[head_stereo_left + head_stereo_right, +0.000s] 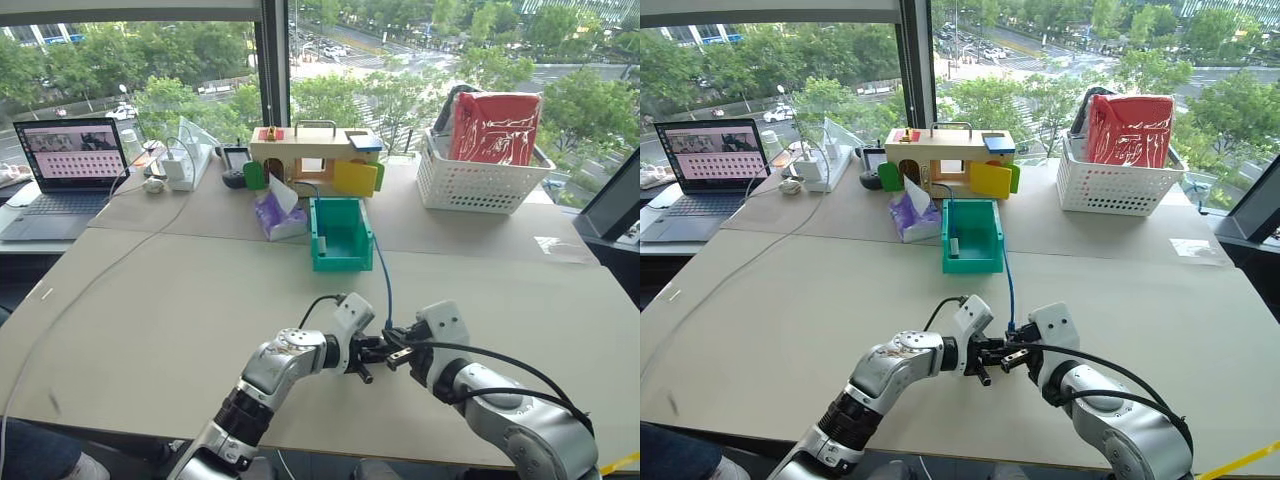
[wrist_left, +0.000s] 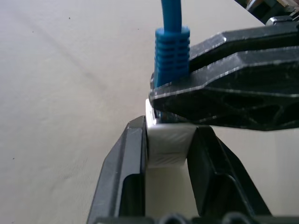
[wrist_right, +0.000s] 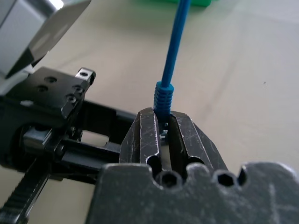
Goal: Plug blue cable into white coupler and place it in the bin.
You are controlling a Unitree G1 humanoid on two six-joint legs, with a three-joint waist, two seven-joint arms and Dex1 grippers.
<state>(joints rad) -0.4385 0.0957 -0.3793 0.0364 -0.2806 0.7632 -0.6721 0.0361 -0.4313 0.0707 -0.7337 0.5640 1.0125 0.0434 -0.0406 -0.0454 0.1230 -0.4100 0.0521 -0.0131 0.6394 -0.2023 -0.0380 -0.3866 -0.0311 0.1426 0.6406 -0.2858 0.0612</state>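
The thin light-blue cable (image 2: 171,28) is pinched at its plug by the right gripper (image 3: 162,125) and pressed into the tiny white plastic coupler (image 2: 167,142), steadied between the left gripper's (image 2: 169,140) fingers for mating.

A wide beige bench (image 1: 150,300) stood against large windows (image 1: 150,40) that looked out on green trees and a road in daylight. At the far side sat an open laptop (image 1: 70,165), a white perforated basket (image 1: 480,180) with a red bag (image 1: 495,125), and a wooden toy house (image 1: 310,150).
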